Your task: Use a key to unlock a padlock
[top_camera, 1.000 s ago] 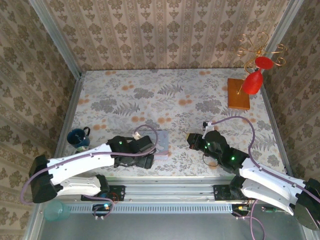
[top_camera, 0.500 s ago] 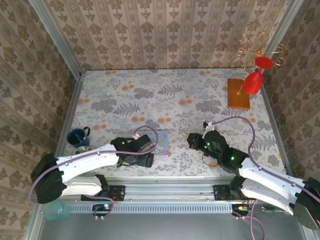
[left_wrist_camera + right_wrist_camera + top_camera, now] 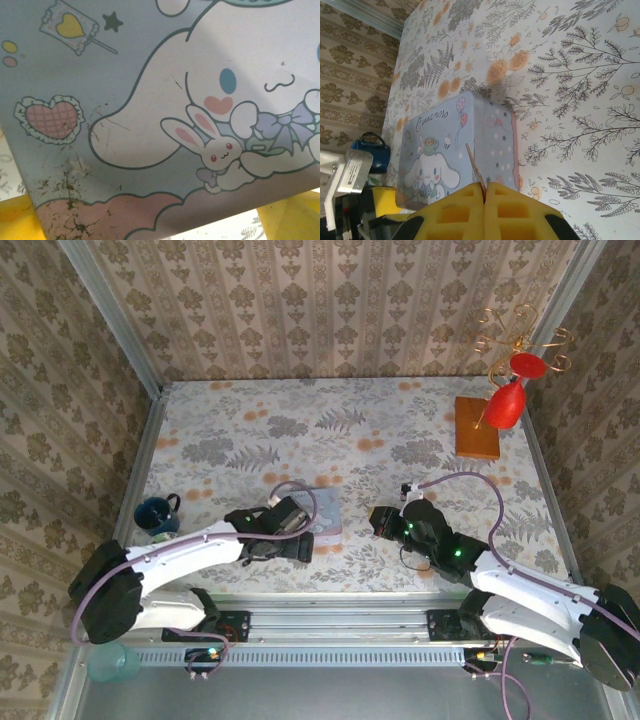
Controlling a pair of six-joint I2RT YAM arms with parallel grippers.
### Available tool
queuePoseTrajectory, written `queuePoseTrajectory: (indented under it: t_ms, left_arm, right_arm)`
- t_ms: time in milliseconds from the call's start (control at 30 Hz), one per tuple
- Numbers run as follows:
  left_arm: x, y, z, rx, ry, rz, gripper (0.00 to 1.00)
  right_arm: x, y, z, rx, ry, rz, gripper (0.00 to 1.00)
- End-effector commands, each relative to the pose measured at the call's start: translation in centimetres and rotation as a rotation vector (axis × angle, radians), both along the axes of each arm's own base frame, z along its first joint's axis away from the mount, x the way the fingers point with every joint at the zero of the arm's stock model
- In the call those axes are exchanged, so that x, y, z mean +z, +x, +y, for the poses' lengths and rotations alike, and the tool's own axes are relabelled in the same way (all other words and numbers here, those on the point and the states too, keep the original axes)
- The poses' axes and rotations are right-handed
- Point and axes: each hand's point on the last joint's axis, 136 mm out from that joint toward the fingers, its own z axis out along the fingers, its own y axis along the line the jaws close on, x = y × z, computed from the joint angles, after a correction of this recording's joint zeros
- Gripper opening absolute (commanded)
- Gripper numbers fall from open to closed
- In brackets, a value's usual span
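Observation:
My right gripper (image 3: 485, 189) is shut on the key (image 3: 474, 165), a thin light brown sliver that sticks out from between the yellow pads toward the pastel cartoon tin (image 3: 455, 145). In the top view this gripper (image 3: 383, 521) hangs just right of the tin (image 3: 328, 512). My left gripper (image 3: 303, 532) reaches over the tin from the left. Its yellow fingertips (image 3: 15, 220) stand wide apart at the tin's (image 3: 150, 100) near edge, and a strip of table shows beside the right one. The padlock is hidden.
A dark blue mug (image 3: 157, 513) stands at the table's left edge. A wooden block (image 3: 478, 427) carrying a wire stand with a red wine glass is at the back right. Papered walls close in three sides. A teal cup (image 3: 112, 662) sits below the front rail.
The left gripper has slid right, further over the tin, which shifted slightly away and turned. The right gripper, still holding the key, has barely moved.

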Motion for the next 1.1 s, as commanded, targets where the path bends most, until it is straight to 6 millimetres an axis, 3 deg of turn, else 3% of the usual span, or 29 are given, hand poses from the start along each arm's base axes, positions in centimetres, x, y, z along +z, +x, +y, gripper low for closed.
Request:
queuePoseTrajectory:
  t_ms: [0,200,400,500,600,800,933,1067]
  left_arm:
    - [0.9,2.5,-1.7,-0.006,-0.052,-0.065,0.91]
    - [1.6,6.2,-3.2,0.005,-0.077,-0.112,0.9]
    - [2.5,10.3,-2.9,0.051,-0.049,-0.176,0.9]
    - [2.8,11.4,-3.3,0.054,-0.064,-0.172,0.9]
    - [3.3,10.8,-3.5,0.042,-0.077,-0.174,0.9]
    - [5.3,6.9,-2.8,0.047,-0.13,-0.263,0.89]
    - [5.9,4.9,-5.1,-0.023,-0.265,-0.331,0.9]
    - [5.0,4.7,-6.7,-0.067,-0.326,-0.337,0.89]
  right_arm:
    - [0.9,0.3,0.2,-0.001,0.009,-0.015,0.0]
    - [0.4,0.1,0.1,-0.002,0.005,-0.003,0.0]
    - [0.2,-0.2,-0.3,-0.006,-0.001,0.005,0.0]
    - [0.0,-0.2,-0.3,-0.007,-0.008,0.01,0.0]
    - [0.0,-0.3,-0.2,0.001,-0.008,0.014,0.0]
    - [-0.6,-0.4,-0.2,0.004,-0.015,0.023,0.0]
    - [-1.0,-0.4,0.0,0.015,-0.025,0.033,0.0]
    - [-0.7,-0.4,0.4,0.027,-0.019,0.034,0.0]
